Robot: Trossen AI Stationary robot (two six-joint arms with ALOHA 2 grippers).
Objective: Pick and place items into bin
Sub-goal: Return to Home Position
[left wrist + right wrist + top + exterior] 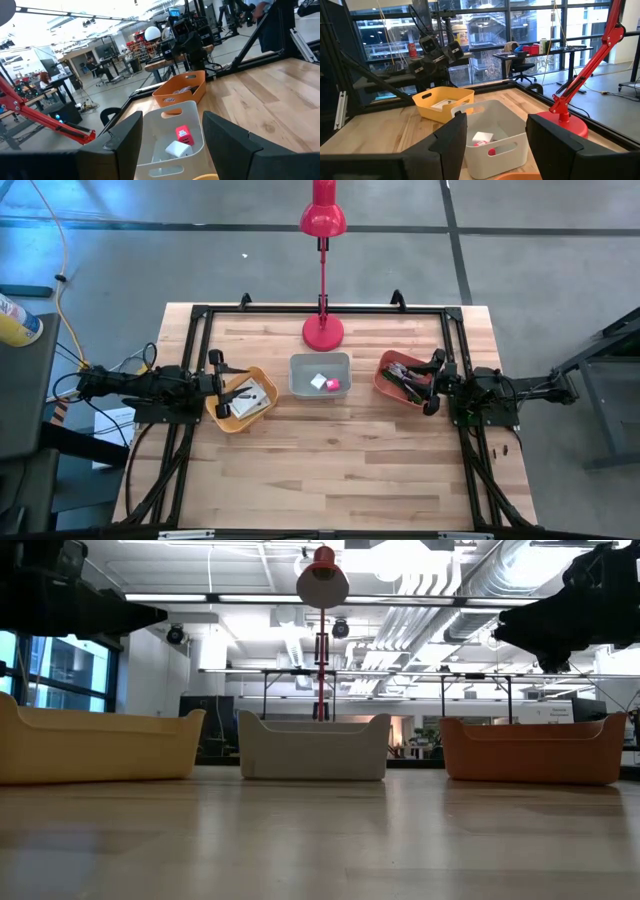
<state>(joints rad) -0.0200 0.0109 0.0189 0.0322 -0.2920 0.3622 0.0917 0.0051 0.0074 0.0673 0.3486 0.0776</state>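
Observation:
A grey-white bin [320, 374] stands mid-table and holds a pink cube [334, 385] and a white cube [319, 381]; both cubes also show in the left wrist view, pink [183, 134] and white [178, 149]. A yellow bin [241, 399] at the left holds a white card [252, 396] and a dark item. An orange bin [402, 378] at the right holds several small items. My left gripper [222, 376] hovers open over the yellow bin's left side; in its wrist view [170, 142] nothing is between the fingers. My right gripper [434, 383] hovers open over the orange bin's right side, likewise with nothing between its fingers [496, 137].
A red desk lamp [323, 330] stands on its round base behind the grey-white bin, its head leaning past the far edge. A black frame [320, 308] runs along the table's far and side edges. Bare wood lies in front of the three bins.

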